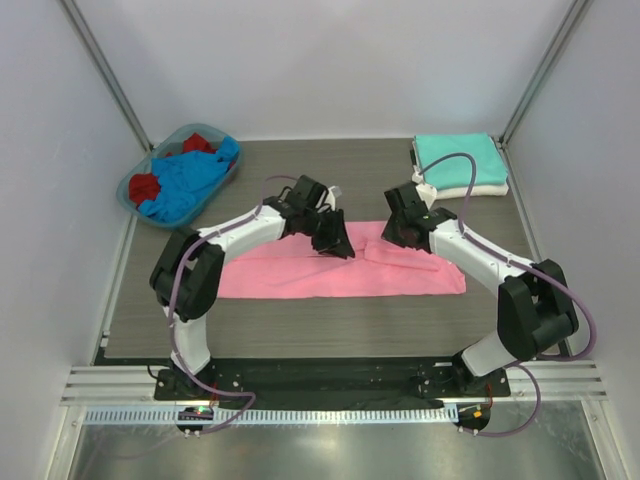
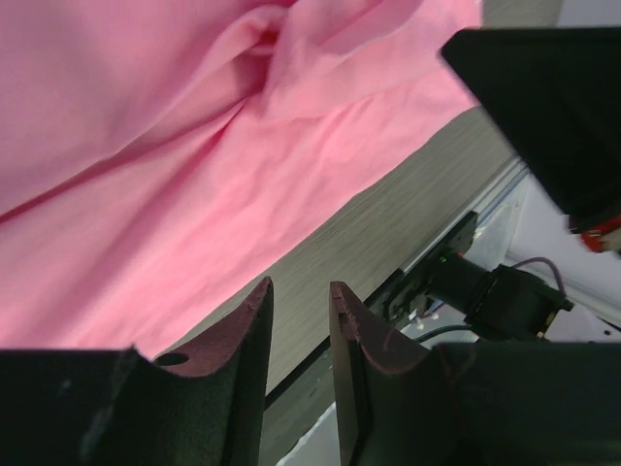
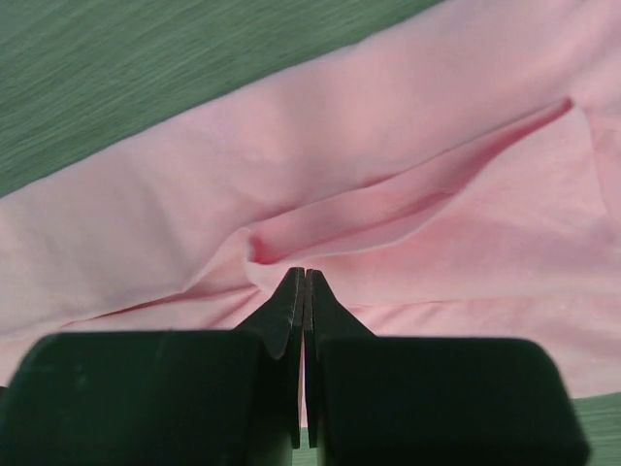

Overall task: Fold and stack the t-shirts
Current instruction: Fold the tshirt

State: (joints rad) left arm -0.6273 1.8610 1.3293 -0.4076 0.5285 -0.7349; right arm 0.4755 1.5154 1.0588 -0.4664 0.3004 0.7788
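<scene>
Below my shut right fingers (image 3: 281,313), the pink t-shirt (image 3: 388,146) fold may slip: pinch too shallow. My left fingers (image 2: 238,340) hover slightly open, empty.

Pink t-shirt (image 1: 300,278) lies spread across the table (image 1: 300,330).

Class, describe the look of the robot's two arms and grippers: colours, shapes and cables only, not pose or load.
The left arm and right arm both have white links joined by bulky black joints, with a greyish-purple cable looping along each. They stand on a black base plate. The left gripper and right gripper are black, with tapered fingers narrowing to slim tips.
</scene>
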